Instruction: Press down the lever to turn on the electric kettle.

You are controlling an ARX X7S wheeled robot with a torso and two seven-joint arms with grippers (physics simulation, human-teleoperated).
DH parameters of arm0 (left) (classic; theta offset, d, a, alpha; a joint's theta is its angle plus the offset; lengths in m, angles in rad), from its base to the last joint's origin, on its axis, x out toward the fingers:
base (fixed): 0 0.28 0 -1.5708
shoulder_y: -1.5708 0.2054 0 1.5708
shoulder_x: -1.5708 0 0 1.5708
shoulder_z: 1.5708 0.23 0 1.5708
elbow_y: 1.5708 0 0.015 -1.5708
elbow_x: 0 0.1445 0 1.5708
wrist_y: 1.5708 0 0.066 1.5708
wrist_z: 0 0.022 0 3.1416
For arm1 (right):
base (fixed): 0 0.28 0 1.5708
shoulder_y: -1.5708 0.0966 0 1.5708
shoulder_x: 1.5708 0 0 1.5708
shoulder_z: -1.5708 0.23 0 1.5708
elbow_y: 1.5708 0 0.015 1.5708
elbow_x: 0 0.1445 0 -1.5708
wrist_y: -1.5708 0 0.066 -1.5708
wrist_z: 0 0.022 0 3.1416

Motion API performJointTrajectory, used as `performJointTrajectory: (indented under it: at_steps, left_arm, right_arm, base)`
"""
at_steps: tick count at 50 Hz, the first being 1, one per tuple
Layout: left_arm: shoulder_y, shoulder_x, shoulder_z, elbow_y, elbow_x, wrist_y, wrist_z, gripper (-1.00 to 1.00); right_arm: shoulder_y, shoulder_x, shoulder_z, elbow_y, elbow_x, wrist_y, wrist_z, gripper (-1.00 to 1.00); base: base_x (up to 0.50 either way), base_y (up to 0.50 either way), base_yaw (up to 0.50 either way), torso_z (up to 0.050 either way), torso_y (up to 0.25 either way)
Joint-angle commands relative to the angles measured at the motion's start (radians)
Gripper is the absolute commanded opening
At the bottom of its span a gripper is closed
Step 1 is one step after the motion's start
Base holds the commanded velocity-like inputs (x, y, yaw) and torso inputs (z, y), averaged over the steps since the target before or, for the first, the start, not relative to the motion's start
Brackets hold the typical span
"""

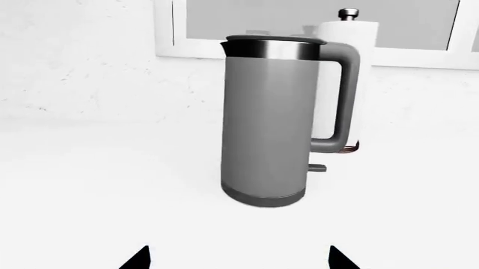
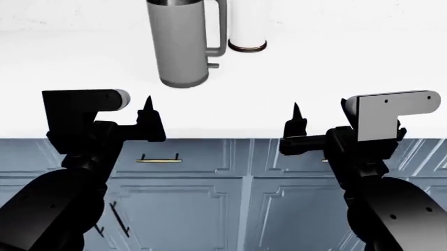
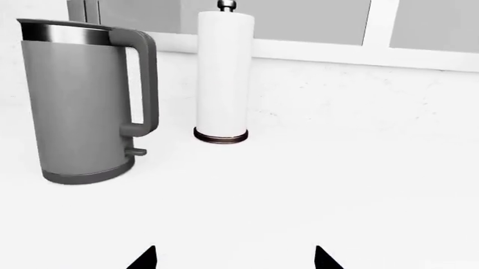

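The grey electric kettle (image 2: 180,44) stands upright on the white counter (image 2: 335,68), its loop handle to the right. It also shows in the left wrist view (image 1: 266,117) and the right wrist view (image 3: 78,101). The lever (image 2: 213,66) is a small grey tab below the handle's foot, also seen in the left wrist view (image 1: 319,167) and the right wrist view (image 3: 137,152). My left gripper (image 2: 148,112) is open and empty, well short of the kettle near the counter's front edge. My right gripper (image 2: 296,117) is open and empty, to the kettle's right and nearer me.
A white cylinder with a dark ring at its base (image 2: 247,26) stands just right of the kettle, close behind the handle; the right wrist view (image 3: 223,73) shows it too. A window sill (image 3: 359,53) runs along the back wall. Blue cabinet fronts (image 2: 237,172) lie below the counter.
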Motion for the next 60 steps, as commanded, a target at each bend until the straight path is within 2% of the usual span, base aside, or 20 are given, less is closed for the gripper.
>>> performJointTrajectory:
  at_steps: [1, 13, 26, 40, 55, 56, 60]
  left_arm:
    - [-0.001, -0.004, 0.006, 0.002, -0.006, 0.005, -0.006, 1.00]
    - [0.001, -0.008, 0.006, 0.005, -0.014, 0.010, -0.009, 1.00]
    - [0.002, -0.013, 0.005, 0.005, -0.021, 0.012, -0.016, 1.00]
    - [-0.008, -0.012, 0.012, -0.008, -0.026, 0.014, -0.025, 1.00]
    - [-0.003, -0.017, 0.011, -0.003, -0.037, 0.014, -0.031, 1.00]
    - [-0.002, -0.018, 0.010, -0.002, -0.038, 0.014, -0.031, 1.00]
    - [0.000, -0.020, 0.007, 0.001, -0.042, 0.013, -0.031, 1.00]
  right_arm:
    - [0.001, 0.000, 0.009, 0.005, 0.009, 0.004, 0.002, 1.00]
    - [-0.004, 0.000, 0.011, 0.005, 0.017, -0.006, 0.005, 1.00]
    - [-0.009, 0.001, 0.016, 0.002, 0.024, -0.006, 0.014, 1.00]
    - [-0.004, 0.001, 0.021, 0.013, 0.034, -0.012, 0.017, 1.00]
    - [0.006, 0.001, 0.022, -0.001, 0.051, 0.029, 0.029, 1.00]
    - [0.007, 0.000, 0.023, -0.001, 0.054, 0.033, 0.029, -1.00]
    - [0.013, -0.004, 0.030, -0.005, 0.065, 0.051, 0.027, -1.00]
  base:
    - [0.34, 0.00, 0.00, 0.000, 0.000]
    - [0.43, 0.02, 0.00, 0.000, 0.000]
    - [0.45, 0.32, 0.00, 0.000, 0.000]
    - [0.50, 0.02, 0.00, 0.000, 0.001]
    - [0.00, 0.00, 0.00, 0.000, 0.000]
    - [0.00, 0.00, 0.00, 0.000, 0.000]
    - [0.00, 0.00, 0.00, 0.000, 0.000]
